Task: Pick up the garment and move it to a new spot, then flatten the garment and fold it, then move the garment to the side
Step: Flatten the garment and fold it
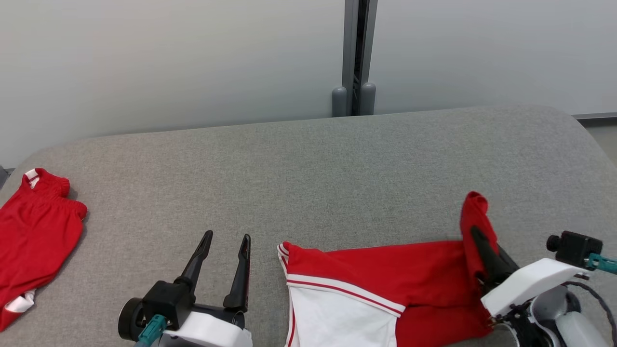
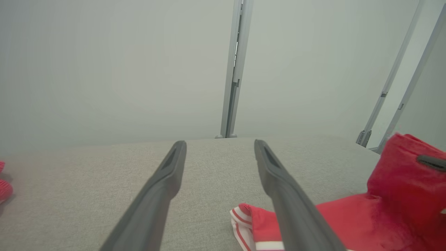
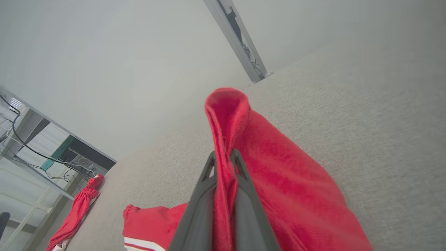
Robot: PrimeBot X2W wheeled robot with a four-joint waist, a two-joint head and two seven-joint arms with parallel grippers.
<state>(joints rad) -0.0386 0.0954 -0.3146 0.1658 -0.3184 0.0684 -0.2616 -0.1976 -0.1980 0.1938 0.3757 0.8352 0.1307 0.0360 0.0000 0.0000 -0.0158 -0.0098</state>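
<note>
The soft red and white garment (image 1: 376, 274) lies front right on the grey cloth counter (image 1: 337, 168). The right gripper (image 3: 224, 158) pinches a lifted red fold tight. The left gripper (image 1: 226, 236), wide apart and empty, sits just beside its striped edge. The right wrist view adds a shelf with black wires (image 3: 38, 139).
</note>
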